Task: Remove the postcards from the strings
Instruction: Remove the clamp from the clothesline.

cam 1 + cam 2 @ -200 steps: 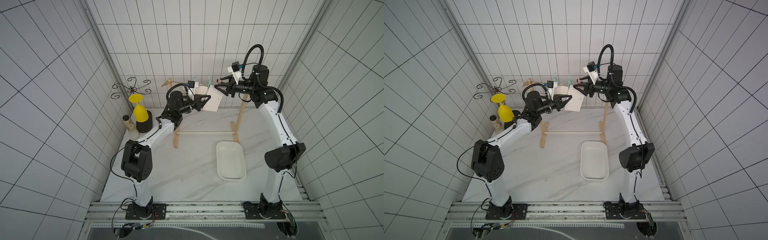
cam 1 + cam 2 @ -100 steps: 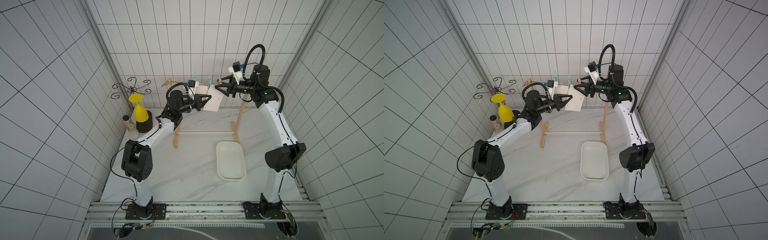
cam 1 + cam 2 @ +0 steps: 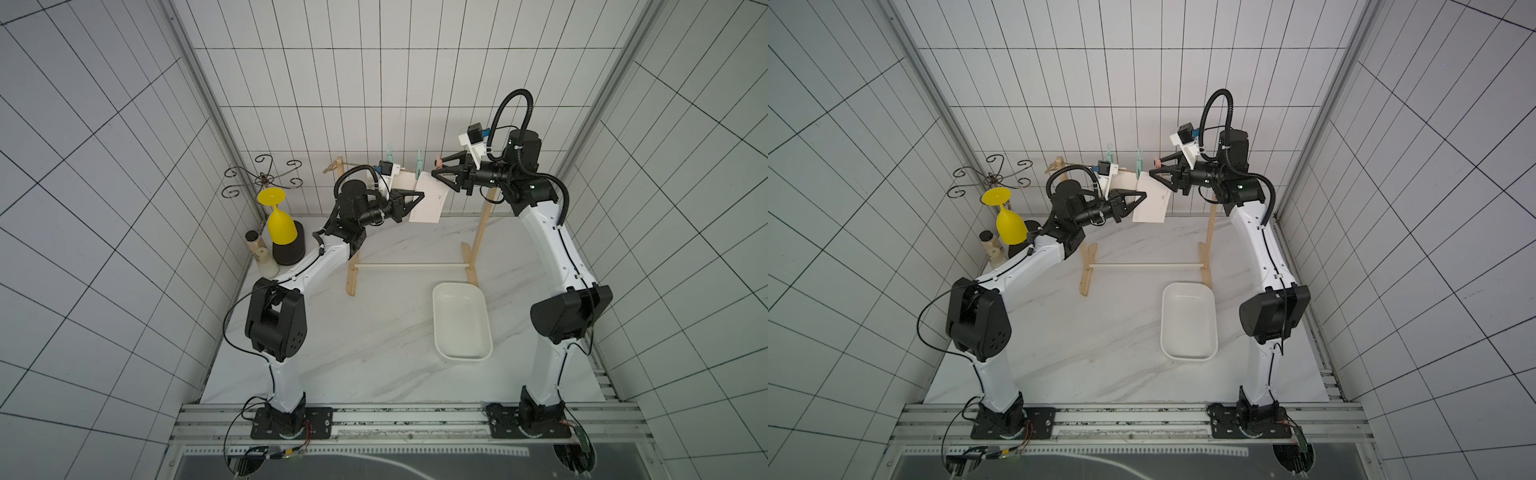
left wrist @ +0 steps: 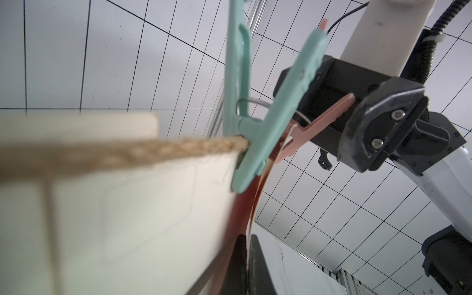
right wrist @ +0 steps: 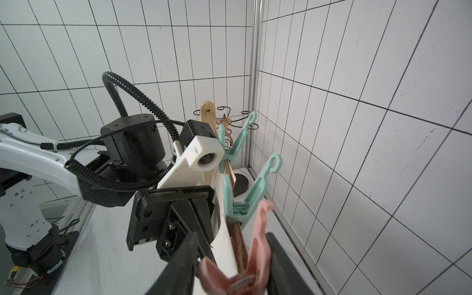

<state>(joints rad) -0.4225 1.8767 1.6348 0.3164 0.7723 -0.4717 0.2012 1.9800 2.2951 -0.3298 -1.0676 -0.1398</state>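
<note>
With the left end effector [image 3: 420, 196] clamped shut on the left edge of the postcard [image 3: 430, 205] hanging at the right end of the string [image 4: 153, 153], and the right end effector [image 3: 437, 167] part-way closed, pinching the pink peg [image 5: 259, 242], pulling before that peg opens could tear the postcard or tip the frame [image 3: 482, 232].

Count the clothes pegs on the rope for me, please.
3, all on the rope: one teal peg beside the left arm's camera, a second teal peg at mid-rope, and the pink peg between the right gripper's jaws. The left arm may hide more.
</note>
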